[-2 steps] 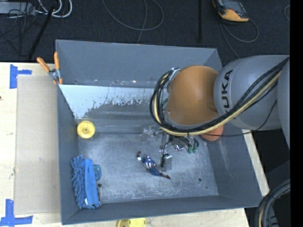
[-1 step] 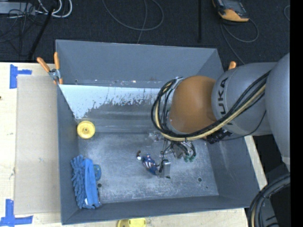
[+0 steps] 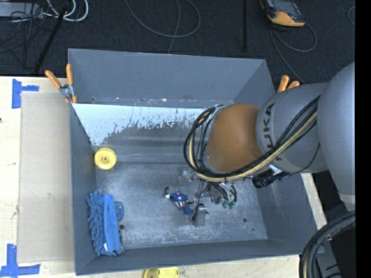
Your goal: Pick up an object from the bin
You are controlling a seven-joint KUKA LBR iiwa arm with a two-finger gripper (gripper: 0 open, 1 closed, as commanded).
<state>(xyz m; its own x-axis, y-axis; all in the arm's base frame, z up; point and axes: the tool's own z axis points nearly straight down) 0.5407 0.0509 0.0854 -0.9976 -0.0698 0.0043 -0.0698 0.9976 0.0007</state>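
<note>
Front left, blue fringed cloth (image 3: 104, 223): lies lengthwise along the left wall of the bin (image 3: 168, 86), well apart from the gripper and no part of the present reach.
Front centre, gripper (image 3: 199, 214): low over the bin floor, its dark tip close to the floor or touching it; which, the view does not settle.
Grip: cannot tell how far it is open, since the tip reads as one dark shape from above; nothing can be seen held in it.
Nearest thing: a small blue piece with white and red bits (image 3: 178, 199), just beside the gripper on its left, lying flat on the floor.
Risk, miss: the blue piece appears to sit to one side of the tip, not under it, so a closing there could catch nothing.
Risk, nudge: a sideways correction at this height could push the light piece across the smooth floor.
Risk, scrape: pressing lower could drive the tip into the metal.
Mid left, yellow round disc (image 3: 105, 158): near the left wall, alone, well clear of the arm.
Above, orange cover (image 3: 232, 138) and cables (image 3: 194, 141): they overhang the work spot and hide part of the floor behind the gripper, so anything lying there goes unjudged.
</note>
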